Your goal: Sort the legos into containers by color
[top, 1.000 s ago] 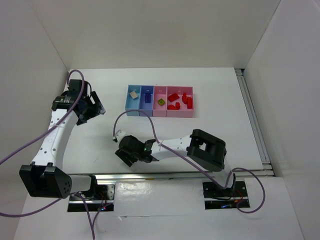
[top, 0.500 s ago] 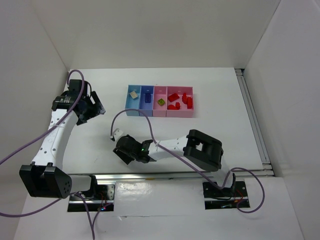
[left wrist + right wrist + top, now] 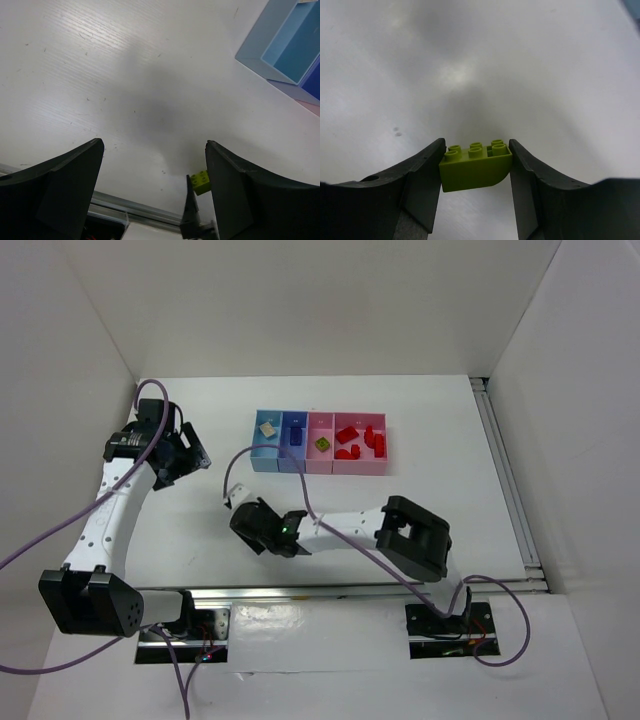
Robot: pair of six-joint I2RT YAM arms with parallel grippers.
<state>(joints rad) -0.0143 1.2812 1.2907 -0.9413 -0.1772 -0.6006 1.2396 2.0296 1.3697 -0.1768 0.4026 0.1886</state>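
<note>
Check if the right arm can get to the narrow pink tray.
Likely yes: the right gripper, shut on a lime green lego, sits on the near side of the narrow pink tray with only bare table between, and that tray is open-topped.

Two arms in white shells with black joints. Left arm (image 3: 110, 505): a long white link marked with small dark dots, a boxy black housing (image 3: 88, 602) at the near end, a black wrist head. Right arm (image 3: 345, 528): a shorter white link, a chunky black joint block (image 3: 412, 538), a tiny green light (image 3: 283, 531) on the black wrist. Thin purple cables (image 3: 40, 540) looping off both, ending at shiny metal base plates (image 3: 190, 625) with red wiring. Close up, matte black fingers (image 3: 60, 190): broad, wedge-shaped, smooth-faced, one with a small round hole (image 3: 370, 178).
</note>
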